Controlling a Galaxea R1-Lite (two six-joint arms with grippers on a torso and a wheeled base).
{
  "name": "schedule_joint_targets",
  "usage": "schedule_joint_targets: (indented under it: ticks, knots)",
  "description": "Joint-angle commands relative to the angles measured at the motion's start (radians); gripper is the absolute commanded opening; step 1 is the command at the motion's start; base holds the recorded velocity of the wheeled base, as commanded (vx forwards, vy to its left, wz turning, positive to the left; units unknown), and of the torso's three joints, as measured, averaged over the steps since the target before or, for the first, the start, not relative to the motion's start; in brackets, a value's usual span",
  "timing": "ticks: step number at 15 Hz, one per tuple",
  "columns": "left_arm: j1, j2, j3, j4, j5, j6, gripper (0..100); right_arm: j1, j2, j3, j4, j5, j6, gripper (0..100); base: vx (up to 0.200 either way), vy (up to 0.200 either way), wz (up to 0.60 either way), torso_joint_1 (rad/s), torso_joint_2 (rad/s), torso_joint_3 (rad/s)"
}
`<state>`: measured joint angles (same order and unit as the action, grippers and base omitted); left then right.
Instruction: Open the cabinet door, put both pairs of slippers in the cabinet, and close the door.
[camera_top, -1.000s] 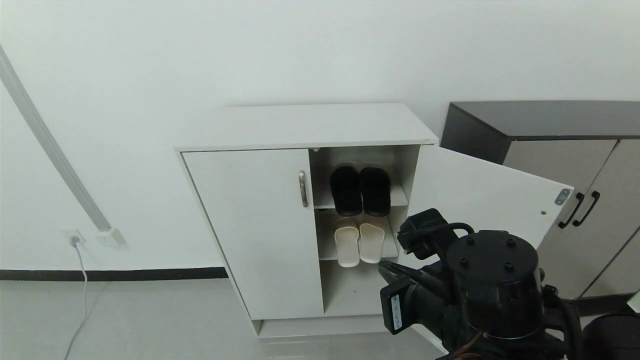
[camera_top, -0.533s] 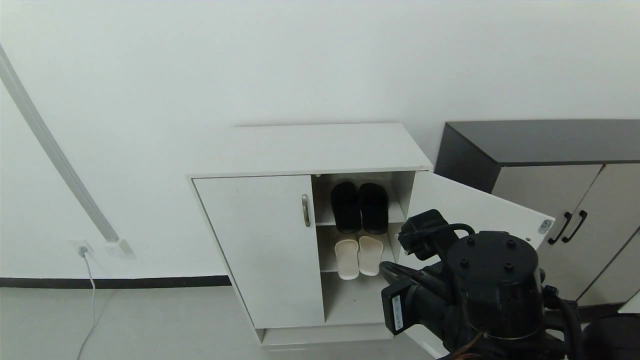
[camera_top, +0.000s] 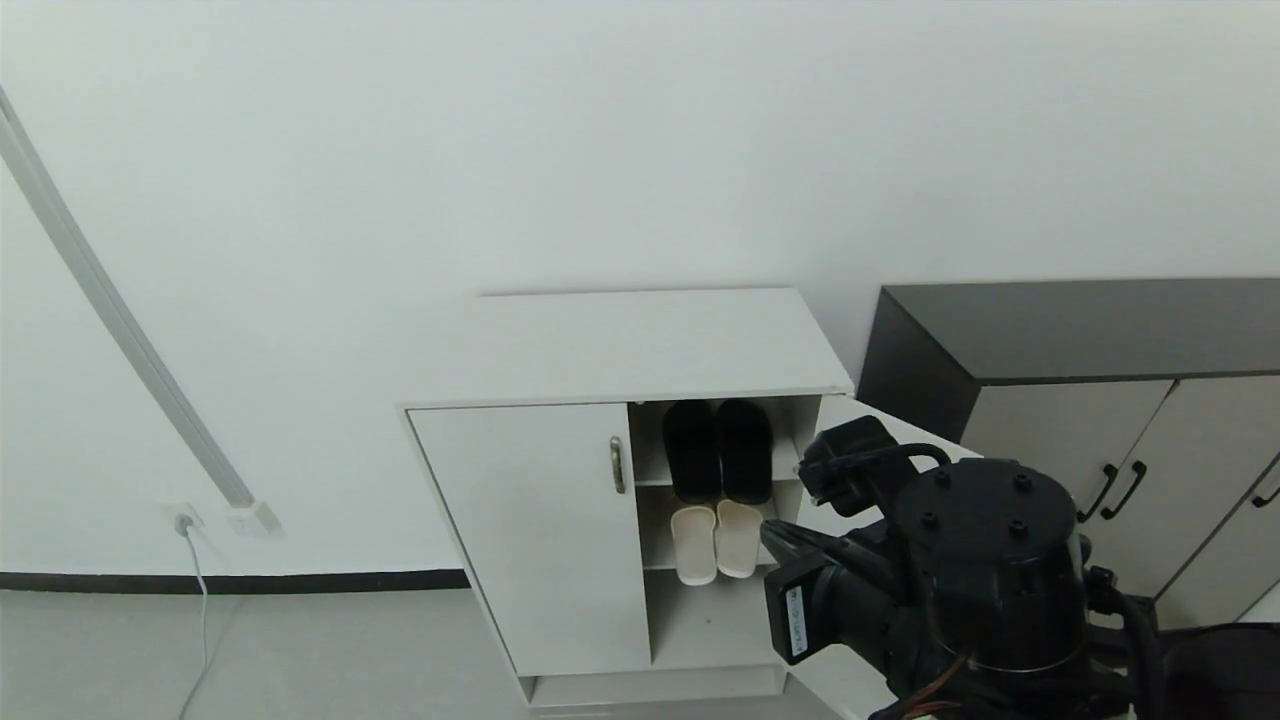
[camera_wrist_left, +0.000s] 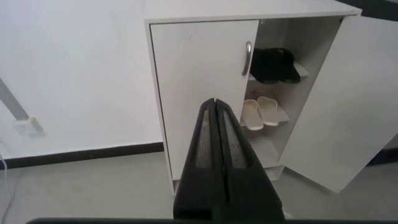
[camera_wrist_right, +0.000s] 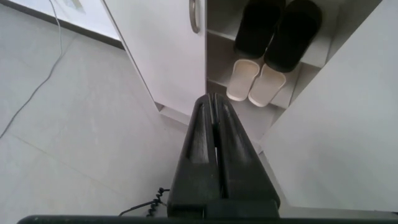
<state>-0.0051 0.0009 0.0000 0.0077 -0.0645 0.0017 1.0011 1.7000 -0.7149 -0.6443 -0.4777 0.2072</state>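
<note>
A: Open door (camera_top: 903, 433), head view?
B: Mostly behind right arm (camera_top: 980, 580), lower right. A strip of its top edge and a lower part show.
A: Black slippers (camera_top: 717, 448)?
B: Toe ends lost in shadow under the cabinet (camera_top: 640, 340) top. Right wrist view: cut by frame edge.
A: Dark cabinet (camera_top: 1060, 320)?
B: Runs off right edge. Wall cable (camera_top: 200, 590) exits bottom left.
A: Cabinet base?
B: Left wrist view: left gripper (camera_wrist_left: 214, 101) covers part of it, plus lower closed door.
</note>
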Motion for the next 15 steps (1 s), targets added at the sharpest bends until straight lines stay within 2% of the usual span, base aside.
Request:
schedule_joint_targets:
  ticks: [1, 8, 14, 15]
  knots:
    - [0.001, 0.001, 0.0, 0.0, 0.0, 0.0, 0, 0.001, 0.0, 0.002, 0.0, 0.001, 0.0, 0, 0.0, 0.0, 0.0, 0.261, -0.59, -0.325]
    - [0.001, 0.001, 0.0, 0.0, 0.0, 0.0, 0, -0.001, -0.011, 0.011, -0.002, 0.002, -0.006, 0, 0.0, 0.0, 0.0, 0.187, -0.4, -0.216]
    - [0.001, 0.001, 0.0, 0.0, -0.001, 0.0, 0, -0.001, -0.005, 0.032, -0.003, 0.001, -0.034, 0, 0.0, 0.0, 0.0, 0.0, 0.0, 0.0]
    - [0.001, 0.001, 0.0, 0.0, -0.001, 0.0, 0, -0.001, -0.005, 0.034, -0.003, 0.001, -0.035, 0, 0.0, 0.0, -0.6, 0.007, 0.0, 0.002]
